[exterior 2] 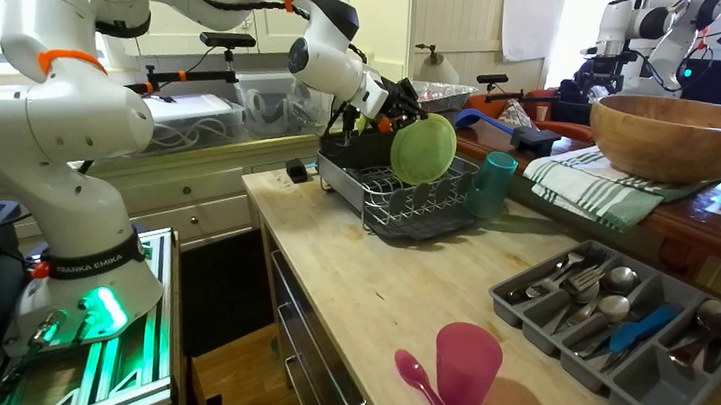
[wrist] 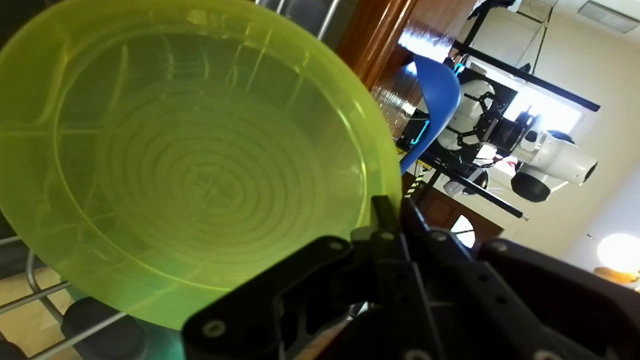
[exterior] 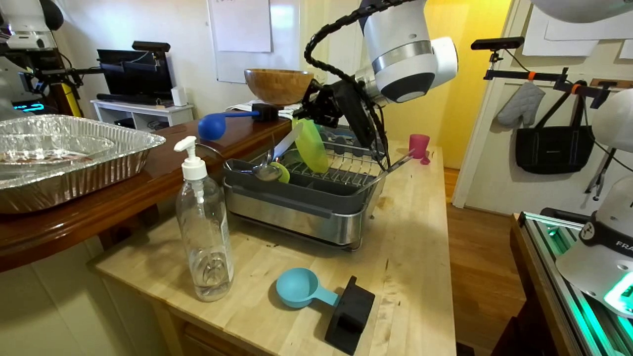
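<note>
The gripper (wrist: 398, 204) is clenched on the rim of a translucent yellow-green plate (wrist: 215, 165), its two fingers (wrist: 385, 220) lying on either face of the edge. From that grip the plate spreads to one side of the fingers, steeply tilted on edge, over the wire dish rack (exterior 2: 341, 178), which is below the gripper. Whether the plate's lower edge touches the wires I can't fairly tell, as the two overlap in the views. Lower than the gripper, on the side nearer the camera in an exterior view, runs the rack's dark grey caddy (exterior: 296, 192), with a round-headed metal utensil (exterior: 267, 172) at one end. A teal cup (exterior 2: 490, 184) is near the gripper but lower, by the rack's edge. Off to the gripper's side, on the raised counter (exterior: 173, 148), are a blue spoon (exterior: 211, 127) set in a black block (exterior: 264, 112) and a wooden bowl (exterior 2: 681, 137) on a striped towel (exterior 2: 600, 183). Well apart from the gripper, on the wooden tabletop (exterior 2: 361, 273), are a pink cup (exterior 2: 467, 367), a pink spoon (exterior 2: 430, 393) just beside it and a grey cutlery tray (exterior 2: 661, 387). Also well apart from it are a pump bottle (exterior: 205, 242) and a turquoise scoop (exterior: 297, 287) with a black holder (exterior: 350, 316) on its handle.
</note>
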### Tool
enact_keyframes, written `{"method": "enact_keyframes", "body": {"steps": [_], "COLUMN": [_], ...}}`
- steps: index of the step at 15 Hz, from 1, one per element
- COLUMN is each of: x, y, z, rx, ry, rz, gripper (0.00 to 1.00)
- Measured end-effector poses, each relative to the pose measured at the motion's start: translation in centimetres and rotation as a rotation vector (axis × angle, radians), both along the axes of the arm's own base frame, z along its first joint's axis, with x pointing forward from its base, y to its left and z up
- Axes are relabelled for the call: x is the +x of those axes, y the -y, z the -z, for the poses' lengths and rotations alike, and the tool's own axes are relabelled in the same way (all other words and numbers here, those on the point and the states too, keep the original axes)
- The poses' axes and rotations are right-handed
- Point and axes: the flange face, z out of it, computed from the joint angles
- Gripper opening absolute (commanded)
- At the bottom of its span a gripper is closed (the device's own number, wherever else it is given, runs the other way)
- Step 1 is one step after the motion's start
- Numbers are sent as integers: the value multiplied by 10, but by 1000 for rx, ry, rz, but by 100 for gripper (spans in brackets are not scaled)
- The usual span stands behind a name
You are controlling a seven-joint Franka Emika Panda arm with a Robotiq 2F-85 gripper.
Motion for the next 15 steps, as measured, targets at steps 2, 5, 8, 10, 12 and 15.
{"method": "enact_keyframes", "body": {"steps": [2, 5, 8, 10, 12, 15], "x": [1, 3, 3, 2, 1, -3], "y": [-3, -4, -5, -8, -10, -7], "z": [4, 7, 10, 11, 11, 10], "rx": [-13, -31, -45, -53, -58, -52], "ry": [-4, -4, -2, 0, 4, 8], "rz": [12, 34, 52, 59, 67, 92], "gripper": [1, 1, 1, 1, 1, 1]}}
